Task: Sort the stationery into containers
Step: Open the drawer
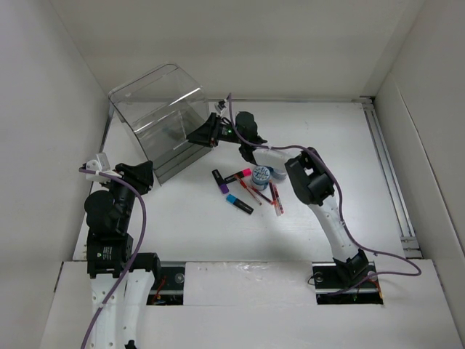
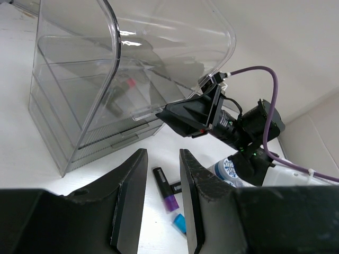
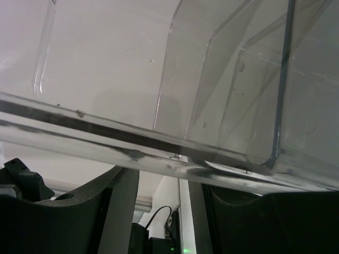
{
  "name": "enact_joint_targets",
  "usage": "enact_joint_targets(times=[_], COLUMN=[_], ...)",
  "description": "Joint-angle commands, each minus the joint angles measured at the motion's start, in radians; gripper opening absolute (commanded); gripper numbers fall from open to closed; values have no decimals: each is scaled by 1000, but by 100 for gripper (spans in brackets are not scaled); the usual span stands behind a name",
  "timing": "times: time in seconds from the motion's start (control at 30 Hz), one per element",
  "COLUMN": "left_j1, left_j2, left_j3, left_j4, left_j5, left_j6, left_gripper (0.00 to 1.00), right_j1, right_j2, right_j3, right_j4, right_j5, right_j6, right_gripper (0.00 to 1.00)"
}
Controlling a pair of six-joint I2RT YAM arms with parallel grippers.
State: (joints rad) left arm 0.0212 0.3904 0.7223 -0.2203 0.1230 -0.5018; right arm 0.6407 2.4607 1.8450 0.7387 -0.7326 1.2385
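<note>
The clear plastic organizer (image 1: 161, 116) stands at the far left with its tall lid closed; it is empty. My right gripper (image 1: 199, 134) is open, its tips against the organizer's right front edge; the clear edge (image 3: 159, 151) crosses its fingertips (image 3: 124, 185). My left gripper (image 1: 140, 175) is open and empty, near the organizer's front left corner. On the table lie a purple-capped marker (image 1: 218, 180), a pink-capped marker (image 1: 239, 175), a blue-capped marker (image 1: 238, 203), red pens (image 1: 275, 198) and two blue-white rolls (image 1: 261, 174).
White walls close in the table on the left, back and right. A metal rail (image 1: 389, 174) runs along the right side. The right arm (image 1: 312, 182) stretches over the table beside the stationery, with a purple cable (image 2: 265, 74) trailing from it.
</note>
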Motion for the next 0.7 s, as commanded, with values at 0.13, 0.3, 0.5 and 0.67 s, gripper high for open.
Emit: enact_joint_targets(times=[0.13, 0.3, 0.5, 0.67], left_j1=[-3, -3, -3, -3], left_j2=[-11, -12, -12, -21], left_j3=[19, 9, 9, 9], left_j4=[42, 42, 42, 33], left_j5=[-2, -2, -2, -11], left_j6=[14, 14, 14, 14], left_gripper=[27, 27, 27, 27], right_j1=[17, 17, 17, 17], right_j2=[-6, -43, -123, -196], right_j3=[43, 16, -69, -147], right_j4=[71, 149, 228, 286], right_j5=[-19, -45, -54, -64], right_j6=[-11, 21, 30, 30], right_gripper=[47, 45, 44, 44])
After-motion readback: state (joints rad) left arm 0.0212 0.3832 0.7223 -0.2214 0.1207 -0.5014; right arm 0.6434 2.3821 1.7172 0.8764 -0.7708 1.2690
